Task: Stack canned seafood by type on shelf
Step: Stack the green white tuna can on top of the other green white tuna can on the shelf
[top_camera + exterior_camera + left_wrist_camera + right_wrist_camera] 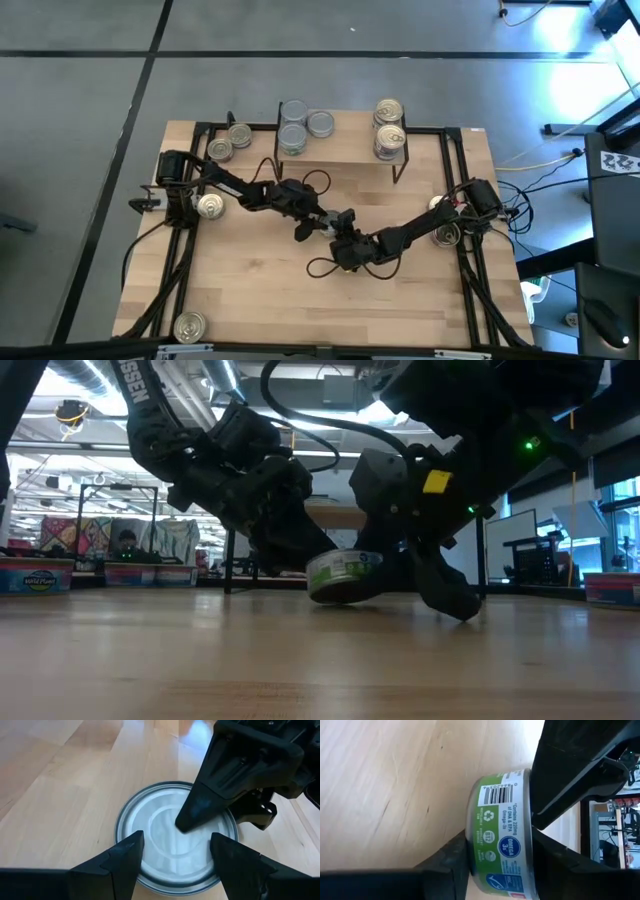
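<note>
A short tin with a silver top (160, 835) and a green label (500, 820) sits at the table's middle (330, 224), tilted in the low view (345, 575). My right gripper (500, 862) is shut on it. My left gripper (175, 847) is open, its two fingers spread just above the tin's top face; I cannot tell whether they touch it. The light-wood shelf (350, 150) at the far side carries silver-topped tins (293, 130) on its left part and gold-topped tins (389, 140) on its right part. My right gripper pinches the tin across its height. One finger (195, 810) lies flat on the silver top face (160, 820), and the other (452, 857) is on the bottom face. The fingers come slanting down from the table's right. The tin is tilted, its lower rim (335, 600) at the table top.
Loose tins lie around the table: two near the far left corner (230, 143), one by the left arm (210, 206), one at the near left corner (190, 325), two by the right arm's base (445, 235). Bare wood lies across the near half (330, 300).
</note>
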You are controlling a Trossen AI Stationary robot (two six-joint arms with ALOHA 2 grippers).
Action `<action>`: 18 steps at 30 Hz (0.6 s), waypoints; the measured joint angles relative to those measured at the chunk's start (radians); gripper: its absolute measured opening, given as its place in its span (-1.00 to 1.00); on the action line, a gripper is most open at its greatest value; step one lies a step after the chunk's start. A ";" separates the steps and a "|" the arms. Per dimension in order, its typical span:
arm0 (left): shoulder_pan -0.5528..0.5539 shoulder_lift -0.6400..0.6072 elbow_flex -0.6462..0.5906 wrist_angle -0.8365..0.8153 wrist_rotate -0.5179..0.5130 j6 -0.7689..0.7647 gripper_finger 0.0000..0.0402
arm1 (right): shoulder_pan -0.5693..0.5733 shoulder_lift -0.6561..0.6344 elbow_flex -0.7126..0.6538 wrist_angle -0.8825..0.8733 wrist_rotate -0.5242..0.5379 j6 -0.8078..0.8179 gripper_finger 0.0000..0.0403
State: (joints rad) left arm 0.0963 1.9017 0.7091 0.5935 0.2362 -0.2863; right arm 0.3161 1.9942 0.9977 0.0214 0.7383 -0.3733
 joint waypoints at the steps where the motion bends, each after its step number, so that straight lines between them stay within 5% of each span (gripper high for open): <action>1: 0.000 0.000 -0.001 0.006 0.001 -0.001 0.16 | 0.000 0.000 0.000 0.001 0.000 0.004 -0.20; 10: -0.002 -0.064 -0.004 -0.037 -0.021 0.005 0.16 | 0.031 -0.017 0.000 0.004 0.004 0.042 -0.20; 18: -0.008 -0.210 -0.007 -0.268 -0.099 0.073 0.16 | 0.077 -0.095 -0.005 -0.044 -0.013 0.046 -0.29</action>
State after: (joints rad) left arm 0.0887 1.6913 0.7017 0.3259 0.1369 -0.2128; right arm 0.3935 1.8991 0.9932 -0.0226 0.7255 -0.3276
